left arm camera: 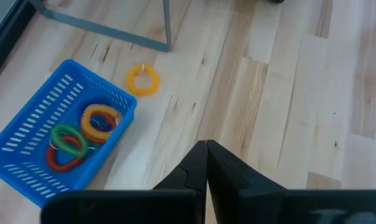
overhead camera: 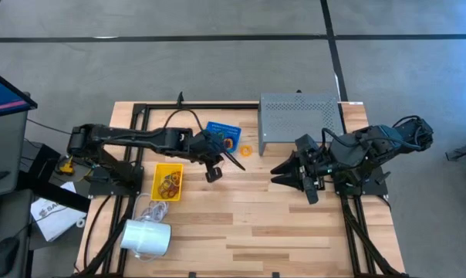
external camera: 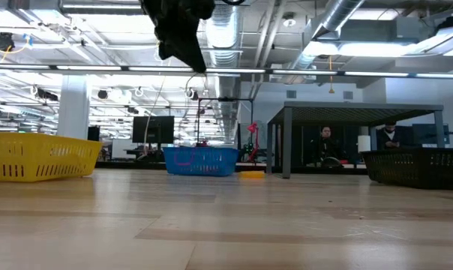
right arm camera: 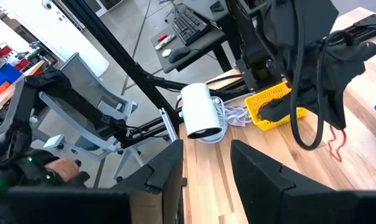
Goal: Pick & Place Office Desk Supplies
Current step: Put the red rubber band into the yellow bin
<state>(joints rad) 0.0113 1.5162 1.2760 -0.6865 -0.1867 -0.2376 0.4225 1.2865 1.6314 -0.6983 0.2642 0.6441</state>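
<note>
Your left gripper (overhead camera: 214, 174) hangs above the table beside the blue basket (overhead camera: 223, 134), fingers pressed together on a thin red strand, with a yellow ring (left arm camera: 142, 80) loose nearby. Your next move, likely: carry the strand to the yellow basket, release it. The right gripper (overhead camera: 306, 185) waits, parted, empty.

My blue plastic slotted basket (left arm camera: 57, 140) at the lower left of my left wrist frame holds coiled bands in orange, green and red, and a lone yellow-orange coiled band (left arm camera: 142, 79) lies on the pale striped wooden tabletop (left arm camera: 287, 93). From above, a yellow mesh basket (overhead camera: 168, 181) sits left of centre, a grey perforated metal shelf (overhead camera: 298, 116) at upper centre, and a white cylinder (overhead camera: 146, 236) at lower left.
</note>
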